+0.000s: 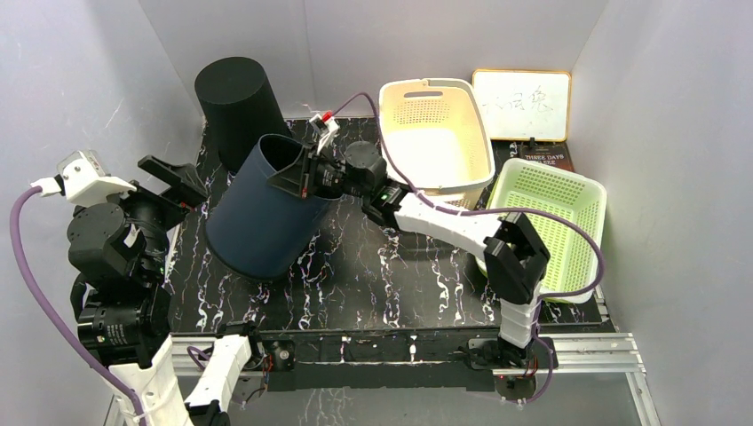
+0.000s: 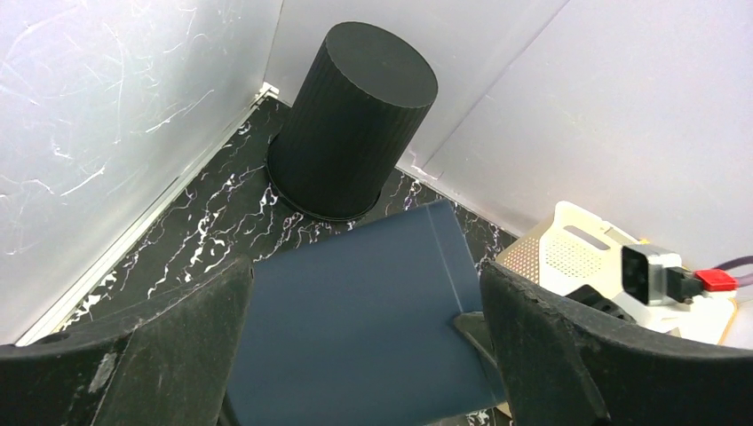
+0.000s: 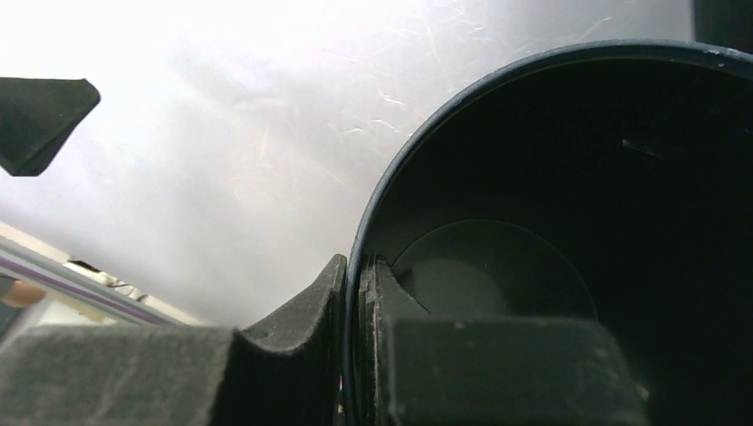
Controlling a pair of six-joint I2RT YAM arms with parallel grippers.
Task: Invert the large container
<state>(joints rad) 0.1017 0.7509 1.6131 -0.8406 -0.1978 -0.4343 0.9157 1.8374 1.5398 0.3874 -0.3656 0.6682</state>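
A black marble-patterned tabletop [image 1: 373, 275] with white veins sits inside pale grey walls. On it, left of centre, the large dark navy cylindrical plastic container [image 1: 262, 213] leans steeply, its open mouth raised toward the right arm and its closed base low on the left side, near the tabletop. The right gripper [image 1: 308, 174] is clamped on the container's upper rim. The right wrist view shows 1 finger [image 3: 311, 306] outside the wall and the other inside, with the round floor of the container visible deep within. The left gripper [image 1: 178, 185] hangs just left of the container with its 2 fingers spread wide, holding nothing and not touching it. In its wrist view, the navy wall fills the space between them. Behind the container, in the far left corner, a black ribbed bin [image 1: 235, 102] stands upside down. To the right are a cream perforated basket [image 1: 479, 151], a light green perforated basket [image 1: 595, 209] and a wood-framed whiteboard [image 1: 521, 105] leaning on the back wall.
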